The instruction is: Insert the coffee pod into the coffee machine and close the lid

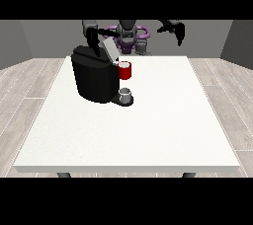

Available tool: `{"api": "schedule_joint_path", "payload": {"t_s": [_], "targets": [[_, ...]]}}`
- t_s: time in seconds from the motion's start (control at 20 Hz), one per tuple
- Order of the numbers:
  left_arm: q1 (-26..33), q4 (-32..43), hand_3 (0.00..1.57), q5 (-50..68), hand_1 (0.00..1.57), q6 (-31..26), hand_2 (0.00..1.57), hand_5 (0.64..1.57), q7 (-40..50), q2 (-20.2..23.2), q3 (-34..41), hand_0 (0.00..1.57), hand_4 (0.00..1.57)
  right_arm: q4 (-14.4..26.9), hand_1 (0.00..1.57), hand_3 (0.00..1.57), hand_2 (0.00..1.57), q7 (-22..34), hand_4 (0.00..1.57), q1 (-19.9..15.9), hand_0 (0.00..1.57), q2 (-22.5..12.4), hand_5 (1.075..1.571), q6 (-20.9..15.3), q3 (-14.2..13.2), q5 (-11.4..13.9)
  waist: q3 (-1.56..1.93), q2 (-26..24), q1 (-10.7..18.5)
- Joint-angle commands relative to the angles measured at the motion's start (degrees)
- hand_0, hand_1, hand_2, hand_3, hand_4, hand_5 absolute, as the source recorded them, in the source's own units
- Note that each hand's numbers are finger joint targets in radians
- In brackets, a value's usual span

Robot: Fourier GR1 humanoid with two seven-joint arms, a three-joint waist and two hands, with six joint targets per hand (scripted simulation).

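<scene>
- Grey walls behind, pale wood-plank floor all round, and a big white worktop (148, 135) filling the middle of the front view.
- Robot (127, 34) sits small at the far edge, grey and black body with purple bits around the chest.
- Hand at the view's left (92, 47) is down right at the top rear of the coffee machine (94, 78), close by the raised lid (109, 49). Can't make out how its fingers lie, and can't tell if it's actually touching the lid or the body, or holding anything.
- Hand at the view's right (179, 35) hangs up in the air, well apart from the machine and above the far edge of the worktop. Fingers point downward, look relaxed, nothing in them.
- Machine is a chunky black block on the left-centre part of the worktop, with its grey lid tilted up at the top.
- At its front there's a red thing at the machine (125, 70), sticking out toward the view's right.
- Below that, on the machine's dark base, there's a small grey thing (126, 92). Could be the pod, could be a cup, honestly can't tell from here.
- 2 dark legs (63, 174) of the worktop peek out under its near edge.
</scene>
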Motion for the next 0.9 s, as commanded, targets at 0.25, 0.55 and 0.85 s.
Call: {"api": "schedule_joint_path", "payload": {"t_s": [0.25,0.55,0.85], "targets": [[5.1,-6.0,0.00,-0.2,0.00,2.2,0.00,1.571,0.9,2.2,0.1,0.00,0.31,2.5,0.00,0.00,0.00,-0.5,0.08,-3.8,0.00,-1.6,1.571,2.8,0.6,-0.3,0.00,1.9,-1.7],[3.6,-5.1,0.00,-1.7,0.00,4.6,0.00,1.571,0.3,1.8,-0.6,0.00,0.35,3.3,0.00,0.00,0.00,-3.7,0.20,-6.1,0.00,1.1,1.571,0.2,4.3,3.8,0.00,5.1,-2.1],[3.4,-2.7,0.00,-1.7,0.00,4.1,0.00,1.571,-1.8,1.4,-1.2,0.00,0.38,1.6,0.00,0.00,0.00,3.4,0.10,-14.8,0.00,-0.4,1.571,1.7,5.0,3.7,-0.02,5.4,-0.8]]}}
